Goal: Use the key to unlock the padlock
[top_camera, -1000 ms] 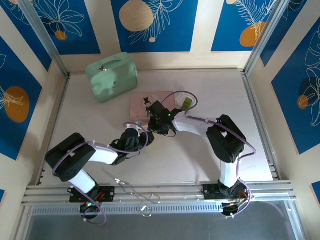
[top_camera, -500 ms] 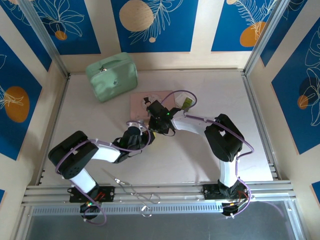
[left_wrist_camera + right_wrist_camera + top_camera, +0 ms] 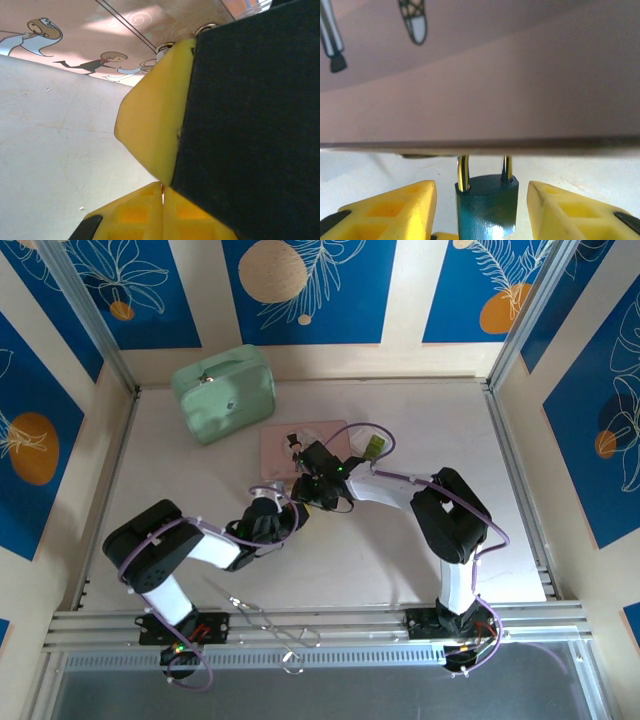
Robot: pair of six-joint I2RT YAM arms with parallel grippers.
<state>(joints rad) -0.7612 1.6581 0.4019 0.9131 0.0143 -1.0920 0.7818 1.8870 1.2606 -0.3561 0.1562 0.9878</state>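
Right wrist view: padlock sits between parted fingers at the tin's edge

Seen from the right wrist, the padlock (image 3: 486, 210), dark blue-green with its thin shackle pointing toward the pink tin (image 3: 495, 90), sits on the desk (image 3: 580, 170) just in front of that tin. The right tool (image 3: 480, 187) has its yellow fingers (image 3: 395, 205) apart, one on each side of the padlock, with a gap showing on both sides. From above, both arms meet near the middle of the desk, the right tool at the tin's near edge and the left tool (image 3: 285, 520) just beside it. The left wrist camera shows the left tool's yellow fingers pressed together, the tin's cartoon-printed side beyond them. A green case (image 3: 222, 392) sits well apart at the far left
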